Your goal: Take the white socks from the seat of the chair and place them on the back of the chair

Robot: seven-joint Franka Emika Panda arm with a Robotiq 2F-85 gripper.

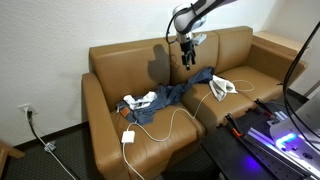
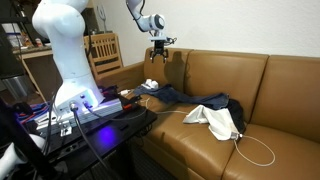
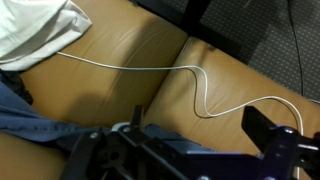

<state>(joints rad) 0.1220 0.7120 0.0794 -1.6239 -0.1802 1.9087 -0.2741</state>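
1. White socks (image 1: 222, 87) are lying in a crumpled pale heap on the sofa's seat, while the tool (image 1: 187, 57) is hanging high in front of the backrest (image 1: 125, 55), close to the seam between two back cushions.
2. The tool is hanging released: in the wrist view its dark fingers (image 3: 110, 155) are standing apart with nothing between them.
3. Blue jeans (image 1: 185, 93) are sprawling across the surface (image 1: 170, 135) directly under the tool.
4. The socks are resting just beside one end of the jeans, well below the tool and off to one side of it. In the wrist view they are filling the top-left corner (image 3: 35, 30); in an exterior view they are sitting on the nearer cushion (image 2: 215, 121).
5. A thin white cable (image 3: 200, 90) is looping away from beside the socks over the brown leather.
6. Another pale piece (image 1: 140, 100) is lying at the jeans' far end, well apart from the socks.
7. The coming move is probably turning on this offset: down and sideways from the backrest to the heap, which is showing no plain long axis to align with.
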